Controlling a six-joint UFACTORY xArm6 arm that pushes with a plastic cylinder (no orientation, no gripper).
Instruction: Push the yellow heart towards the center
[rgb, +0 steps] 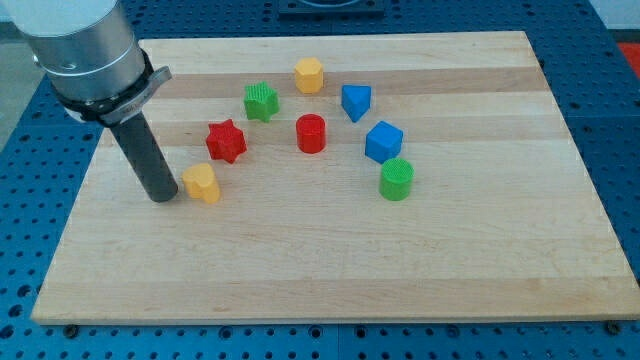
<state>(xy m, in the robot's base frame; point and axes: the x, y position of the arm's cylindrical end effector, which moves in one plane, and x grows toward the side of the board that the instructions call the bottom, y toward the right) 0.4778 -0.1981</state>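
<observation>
The yellow heart (202, 184) is found near the counter's (480, 270) left side, at 9 o'clock from the middle; my tip (164, 197) is set just beside it at 9 o'clock; no gripper is fitted, so none is seen; most of the push is left.

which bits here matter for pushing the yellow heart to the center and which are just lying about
In the job:
yellow heart block
my tip, at its left

Lying about:
red star block
red cylinder block
green star block
yellow hexagon block
blue triangle block
blue cube block
green cylinder block
</observation>
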